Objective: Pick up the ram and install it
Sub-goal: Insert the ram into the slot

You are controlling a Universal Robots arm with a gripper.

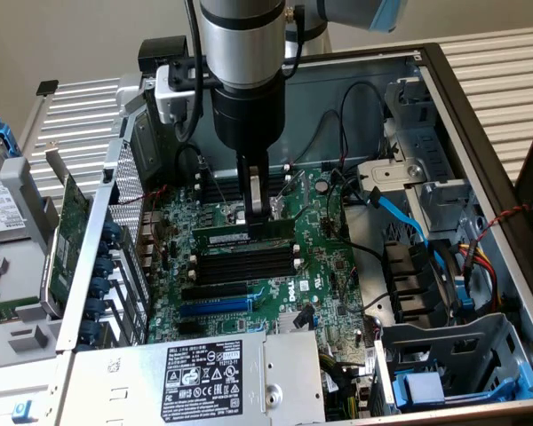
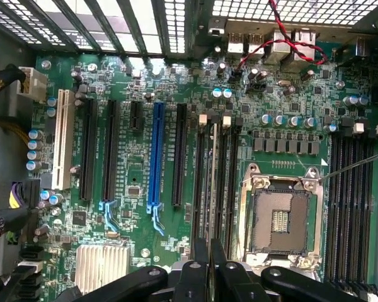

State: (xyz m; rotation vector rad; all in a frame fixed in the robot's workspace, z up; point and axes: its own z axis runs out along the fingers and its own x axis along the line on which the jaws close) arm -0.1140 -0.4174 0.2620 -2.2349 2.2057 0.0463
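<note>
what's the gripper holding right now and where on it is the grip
The ram, pinched by the gripper on its upper long edge near mid-length, standing on edge over the memory slots.

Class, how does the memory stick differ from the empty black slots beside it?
The memory stick is green with a pale label; the empty slots are black. The fingers grip the stick; the slots sit bare on the board. Both are long, narrow and parallel.
</note>
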